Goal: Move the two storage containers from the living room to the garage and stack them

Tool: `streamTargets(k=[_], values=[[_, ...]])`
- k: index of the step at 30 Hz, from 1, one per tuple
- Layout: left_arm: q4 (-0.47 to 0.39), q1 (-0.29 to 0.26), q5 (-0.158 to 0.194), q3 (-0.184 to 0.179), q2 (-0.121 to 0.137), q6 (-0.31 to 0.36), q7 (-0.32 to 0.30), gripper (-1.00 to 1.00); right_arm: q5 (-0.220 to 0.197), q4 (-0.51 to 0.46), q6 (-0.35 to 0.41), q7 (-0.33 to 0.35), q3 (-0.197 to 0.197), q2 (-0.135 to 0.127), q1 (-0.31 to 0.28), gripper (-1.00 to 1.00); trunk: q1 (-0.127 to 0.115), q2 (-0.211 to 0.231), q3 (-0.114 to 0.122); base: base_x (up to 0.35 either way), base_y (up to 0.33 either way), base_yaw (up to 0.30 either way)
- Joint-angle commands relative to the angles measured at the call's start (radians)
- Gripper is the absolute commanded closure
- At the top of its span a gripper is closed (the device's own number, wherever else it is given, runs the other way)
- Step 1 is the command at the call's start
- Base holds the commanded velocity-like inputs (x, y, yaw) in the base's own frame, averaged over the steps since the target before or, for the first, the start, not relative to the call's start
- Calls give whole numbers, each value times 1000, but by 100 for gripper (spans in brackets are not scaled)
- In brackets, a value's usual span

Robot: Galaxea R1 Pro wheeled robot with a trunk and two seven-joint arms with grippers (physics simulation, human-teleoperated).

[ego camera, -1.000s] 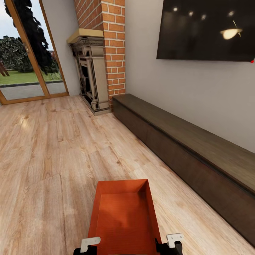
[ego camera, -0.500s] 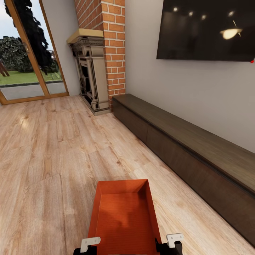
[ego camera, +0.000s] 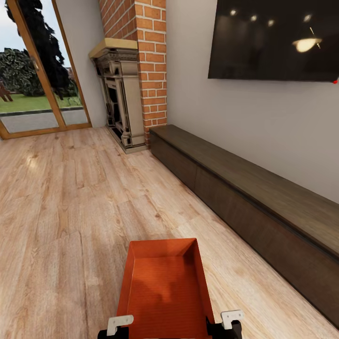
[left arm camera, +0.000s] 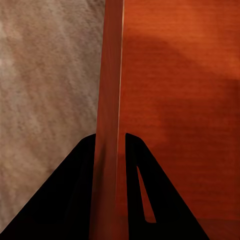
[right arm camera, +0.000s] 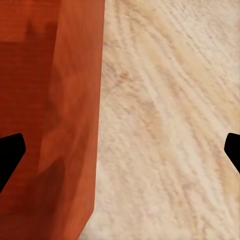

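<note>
No readable text, label, brand or number shows on anything.

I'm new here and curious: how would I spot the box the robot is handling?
Find the long dark cabinet under the wall TV. On the plank floor before it, nearest the robot, is the box: orange-red, open-topped, empty, the only bright thing there.

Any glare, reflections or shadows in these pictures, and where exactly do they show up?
Head view: the black wall-mounted TV mirrors bright ceiling lamps, and a pale sheen lies on the light wood plank floor near the glass doors. A soft shadow falls inside the orange-red open-top storage container. Left wrist view: a darker shadow band crosses the container's inner surface.
</note>
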Motion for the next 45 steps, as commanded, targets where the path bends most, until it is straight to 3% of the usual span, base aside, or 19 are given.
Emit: streamTargets(k=[1,38,39,45], values=[[1,-1,8,-5,1,-3,11,100,3,0,-2,-10,8,0,-1,-100,0,0,-1,0,0,0],[-1,-1,8,-6,1,-3,9,100,3,-9,4,-11,7,4,-1,-100,0,0,-1,0,0,0],[-1,-1,8,-6,1,-3,9,100,2,-10,5,-11,7,5,-1,100,0,0,-1,0,0,0],[-1,-1,8,-6,2,-3,9,100,2,-11,7,-13,6,18,-2,100,0,0,-1,0,0,0]])
